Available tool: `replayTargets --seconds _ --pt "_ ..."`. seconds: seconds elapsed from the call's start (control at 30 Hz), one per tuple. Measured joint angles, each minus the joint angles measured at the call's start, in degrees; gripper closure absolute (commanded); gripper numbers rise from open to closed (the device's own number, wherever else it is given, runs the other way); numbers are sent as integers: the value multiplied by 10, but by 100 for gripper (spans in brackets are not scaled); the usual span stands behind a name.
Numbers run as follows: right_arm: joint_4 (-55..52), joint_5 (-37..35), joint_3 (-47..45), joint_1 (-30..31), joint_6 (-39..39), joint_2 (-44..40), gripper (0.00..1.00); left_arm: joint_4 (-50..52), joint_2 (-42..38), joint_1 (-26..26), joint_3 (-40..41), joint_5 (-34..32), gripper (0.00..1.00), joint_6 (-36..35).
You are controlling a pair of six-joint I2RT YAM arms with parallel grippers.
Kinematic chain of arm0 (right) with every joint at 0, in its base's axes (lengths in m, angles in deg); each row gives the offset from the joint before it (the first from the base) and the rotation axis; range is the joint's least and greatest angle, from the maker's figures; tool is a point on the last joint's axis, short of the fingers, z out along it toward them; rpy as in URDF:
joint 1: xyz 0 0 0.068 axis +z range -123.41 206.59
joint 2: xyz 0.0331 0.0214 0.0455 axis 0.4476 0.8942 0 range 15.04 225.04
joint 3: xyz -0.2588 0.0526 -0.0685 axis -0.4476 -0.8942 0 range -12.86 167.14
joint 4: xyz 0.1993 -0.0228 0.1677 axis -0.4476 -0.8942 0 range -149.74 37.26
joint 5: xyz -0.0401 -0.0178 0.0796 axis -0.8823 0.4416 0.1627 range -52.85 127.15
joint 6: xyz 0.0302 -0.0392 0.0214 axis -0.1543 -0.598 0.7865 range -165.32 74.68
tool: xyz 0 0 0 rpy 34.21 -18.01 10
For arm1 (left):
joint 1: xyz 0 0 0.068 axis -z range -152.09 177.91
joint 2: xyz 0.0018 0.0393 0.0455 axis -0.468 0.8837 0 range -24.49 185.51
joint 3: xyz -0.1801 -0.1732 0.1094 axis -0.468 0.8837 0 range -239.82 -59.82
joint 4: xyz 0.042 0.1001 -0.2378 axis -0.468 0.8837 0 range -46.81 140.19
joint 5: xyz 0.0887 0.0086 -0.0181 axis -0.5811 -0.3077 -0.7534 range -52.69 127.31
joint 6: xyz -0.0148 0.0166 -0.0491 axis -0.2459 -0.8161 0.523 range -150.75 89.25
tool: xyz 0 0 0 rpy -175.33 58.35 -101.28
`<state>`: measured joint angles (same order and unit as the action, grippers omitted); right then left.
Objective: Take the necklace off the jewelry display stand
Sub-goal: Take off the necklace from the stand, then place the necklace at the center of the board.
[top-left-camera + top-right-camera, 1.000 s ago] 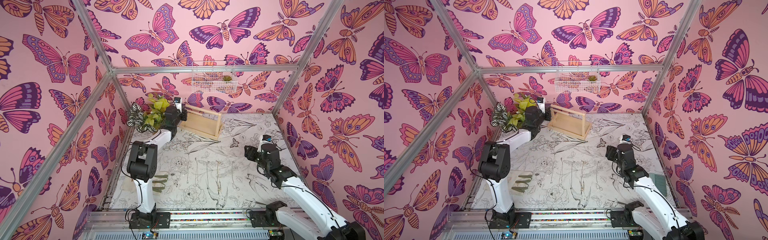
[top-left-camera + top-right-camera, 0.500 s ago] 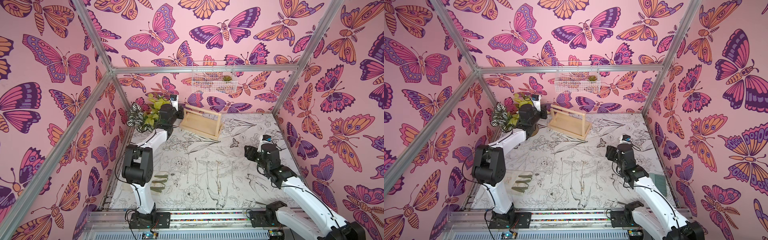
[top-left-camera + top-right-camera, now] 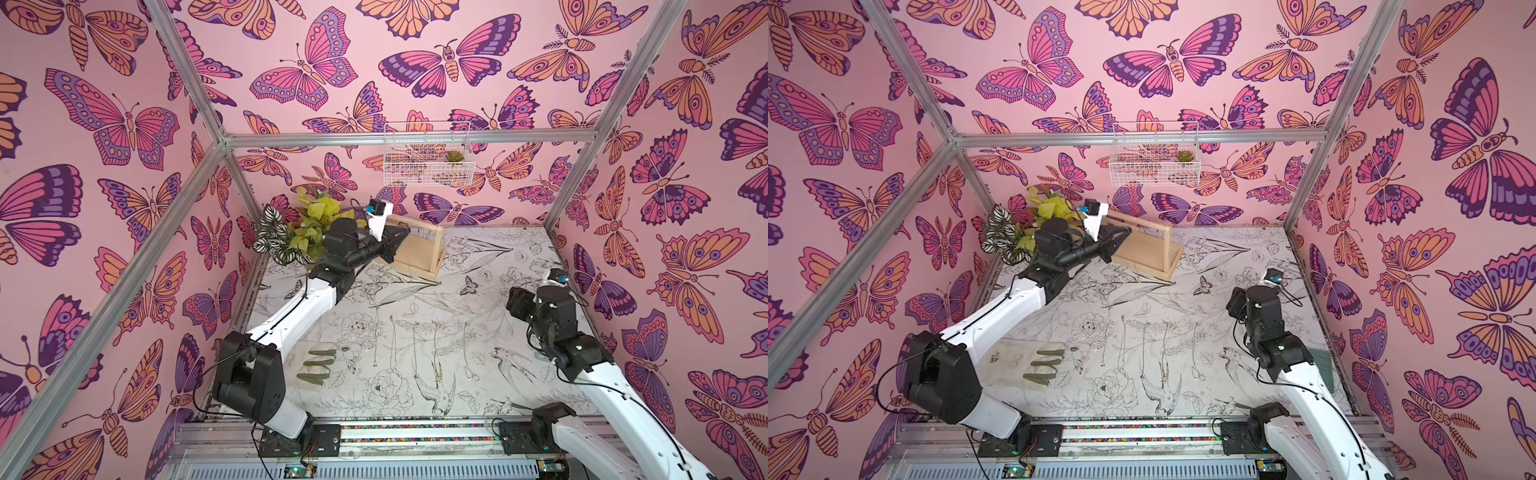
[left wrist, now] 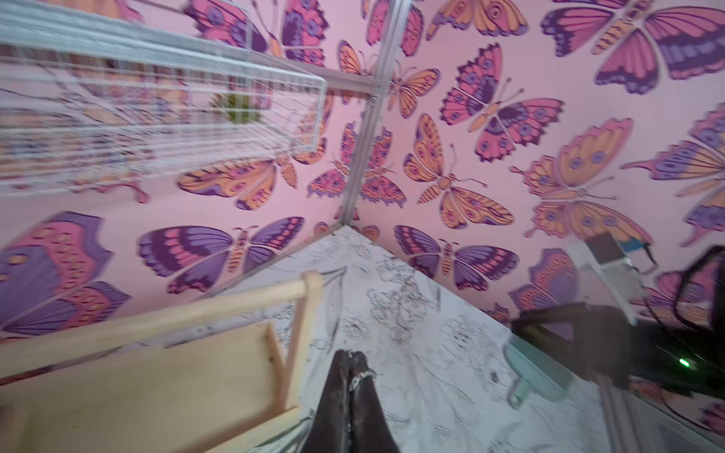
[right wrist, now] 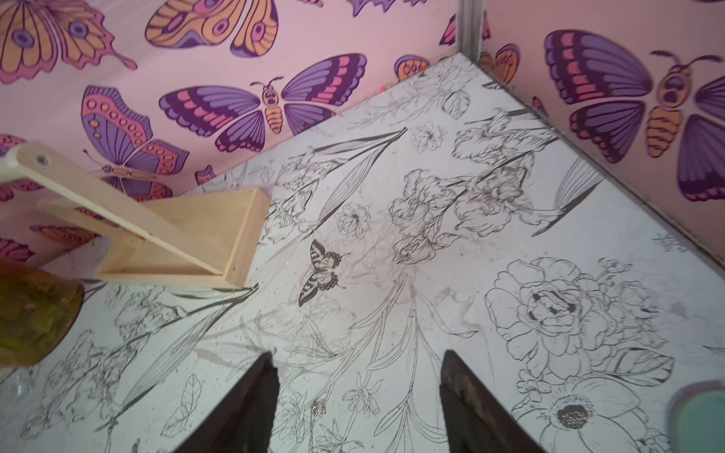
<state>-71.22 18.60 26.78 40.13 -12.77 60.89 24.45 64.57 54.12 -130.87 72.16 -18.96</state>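
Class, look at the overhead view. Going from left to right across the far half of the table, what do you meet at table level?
striped-leaf plant → yellow-green plant → jewelry display stand → right arm

Jewelry display stand point(image 3: 417, 255) at back of table point(image 3: 457, 332), plants point(image 3: 291, 237) left of it, wire basket point(image 3: 428, 166) higher behind.
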Motion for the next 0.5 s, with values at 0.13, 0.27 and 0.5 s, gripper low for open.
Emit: replayTargets --seconds 0.13,0.27,0.5 --pt "-45 -23 15 -36 21 -23 31 11 7 70 0 55 100 25" --pt "-85 -30 26 -79 40 -47 31 12 30 130 -3 98 100 46" --pt "-127 -35 66 -134 53 -72 31 18 101 223 -19 118 100 68"
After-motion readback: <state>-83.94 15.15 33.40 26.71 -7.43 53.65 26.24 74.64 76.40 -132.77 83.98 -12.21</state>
